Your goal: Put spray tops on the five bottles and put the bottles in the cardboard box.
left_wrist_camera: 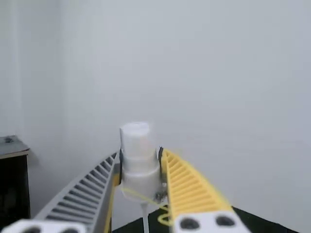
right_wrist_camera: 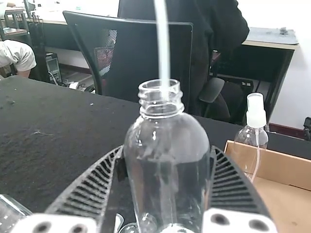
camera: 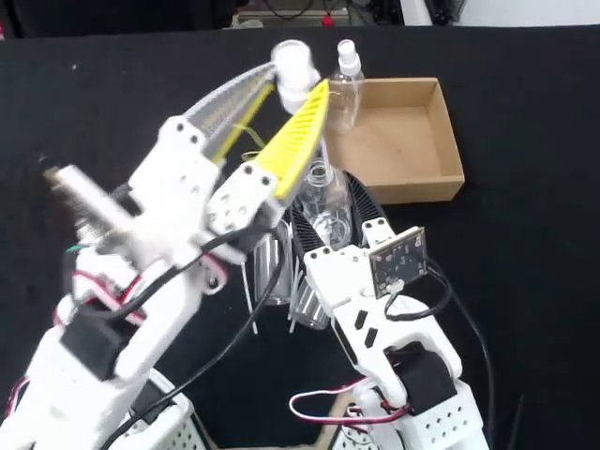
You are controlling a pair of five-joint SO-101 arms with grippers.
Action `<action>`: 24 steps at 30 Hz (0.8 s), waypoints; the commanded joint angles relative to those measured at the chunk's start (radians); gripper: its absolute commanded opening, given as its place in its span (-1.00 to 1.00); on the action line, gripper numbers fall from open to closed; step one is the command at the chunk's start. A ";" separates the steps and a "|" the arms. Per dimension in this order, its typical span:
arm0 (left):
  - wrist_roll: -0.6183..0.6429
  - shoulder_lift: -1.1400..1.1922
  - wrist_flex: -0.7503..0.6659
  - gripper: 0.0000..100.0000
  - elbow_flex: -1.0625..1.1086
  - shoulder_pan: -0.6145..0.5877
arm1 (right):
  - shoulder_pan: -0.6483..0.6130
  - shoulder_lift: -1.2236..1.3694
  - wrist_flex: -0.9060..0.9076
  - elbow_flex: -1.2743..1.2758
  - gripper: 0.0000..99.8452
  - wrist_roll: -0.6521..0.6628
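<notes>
The left gripper (left_wrist_camera: 140,167) pinches a white plastic spray top (left_wrist_camera: 135,145) above the clear plastic bottle (right_wrist_camera: 163,121) squeezed by the right gripper (right_wrist_camera: 167,167); one capped bottle (camera: 344,92) looks boxed.

The bottle (right_wrist_camera: 167,160) is clear, glossy plastic; the spray top (left_wrist_camera: 138,158) is smooth white plastic. The box (camera: 398,141) is matt cardboard, the table cloth (camera: 544,281) black and rough.

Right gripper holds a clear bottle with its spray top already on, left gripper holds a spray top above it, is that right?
No, the bottle in the right gripper has no top on; the right wrist view shows its neck open. The left gripper does hold a spray top above it.
</notes>
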 commanded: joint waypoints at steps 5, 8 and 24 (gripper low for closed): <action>-0.026 0.068 -0.025 -0.84 -0.061 -0.047 | -0.008 -0.016 -0.037 -0.004 -0.60 -0.009; -0.028 0.068 -0.026 -0.84 -0.081 -0.047 | -0.008 -0.016 -0.037 -0.004 -0.60 -0.009; -0.028 0.066 0.064 -0.84 -0.168 -0.047 | -0.008 -0.016 -0.037 -0.004 -0.60 -0.009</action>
